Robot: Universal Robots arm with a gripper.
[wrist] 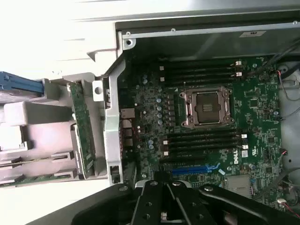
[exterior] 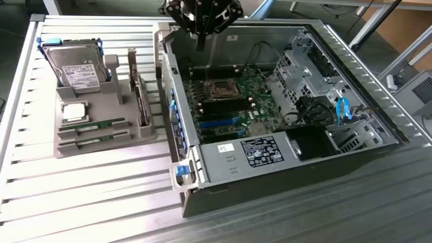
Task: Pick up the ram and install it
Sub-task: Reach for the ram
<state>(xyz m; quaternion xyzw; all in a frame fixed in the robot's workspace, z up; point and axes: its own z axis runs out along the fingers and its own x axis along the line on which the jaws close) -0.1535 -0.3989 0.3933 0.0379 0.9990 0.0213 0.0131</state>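
Exterior view's left has a grey holder [exterior: 101, 148] where the ram [exterior: 92, 124] lies on edge in a slot, with a second stick [exterior: 94, 137] just beside it, both untouched. The hard drive [exterior: 76, 68] stands at the holder's upper end. At that view's top centre the gripper [exterior: 200, 45] hangs above the open case [exterior: 223, 169], jaws pressed together on nothing, well apart from the ram. I judge the pick not yet begun: the job is at its first step, the approach. A grasp calls for the gripper over the holder, jaws parted and lined up across the stick's thin faces. The black slots [exterior: 221, 106] beside the socket [exterior: 219, 88] on the board [exterior: 253, 109] look empty enough to take it. Writing, left to right: the drive's white label [exterior: 82, 76] has print too fine to read, and a white sticker [exterior: 226, 148] and a black label [exterior: 260, 151] on the case's metal cover are likewise unreadable. Wrist view gives one legible word, white "DELL" [wrist: 243, 152], on the green board near the slots.
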